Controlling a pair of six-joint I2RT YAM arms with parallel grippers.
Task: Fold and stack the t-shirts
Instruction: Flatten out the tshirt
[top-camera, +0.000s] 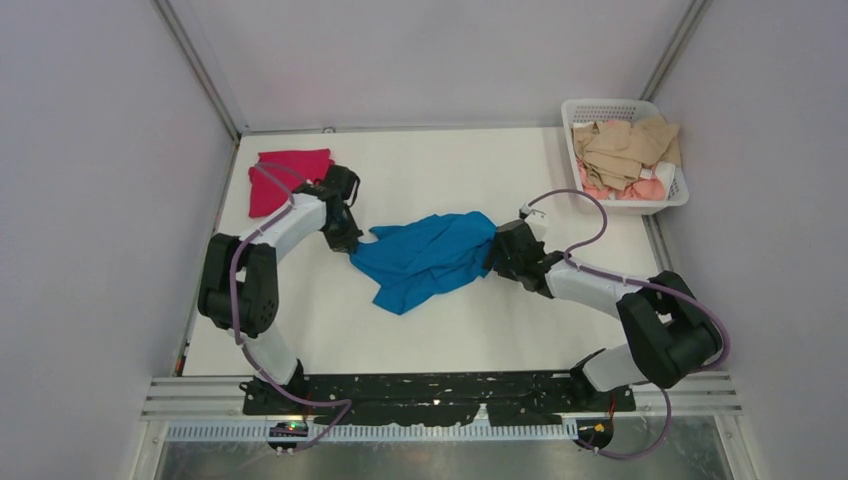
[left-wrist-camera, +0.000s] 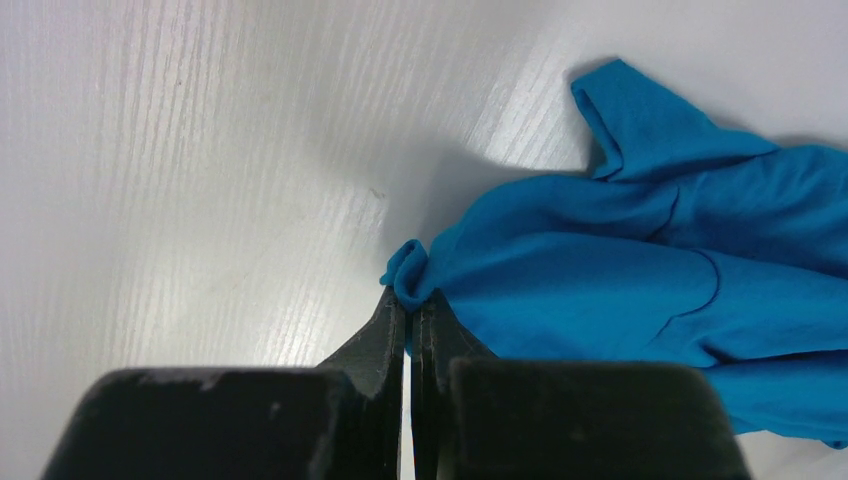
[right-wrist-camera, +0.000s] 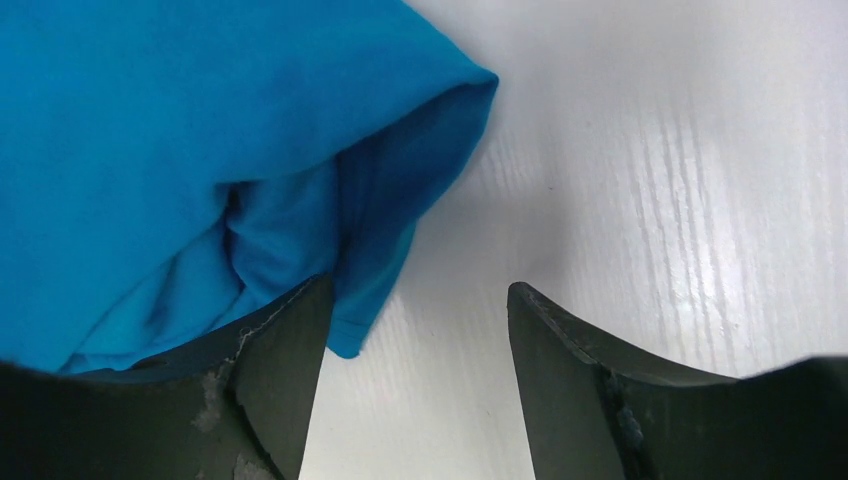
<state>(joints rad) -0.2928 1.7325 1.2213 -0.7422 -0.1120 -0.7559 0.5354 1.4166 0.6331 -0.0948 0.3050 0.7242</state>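
The bright blue t-shirt (top-camera: 430, 258) lies crumpled in the middle of the table. My left gripper (top-camera: 347, 240) is at its left end, shut on a small fold of blue cloth (left-wrist-camera: 412, 272). My right gripper (top-camera: 497, 252) is at the shirt's right end, open, with a blue sleeve edge (right-wrist-camera: 390, 215) partly between its fingertips, against its left finger (right-wrist-camera: 290, 350). The magenta-red t-shirt (top-camera: 285, 172) lies folded at the far left of the table, behind my left arm.
A white basket (top-camera: 578, 112) of beige and pink clothes stands at the far right corner. Grey walls close in the white table (top-camera: 450, 170) on the left, back and right. A metal rail (top-camera: 440, 395) runs along the near edge.
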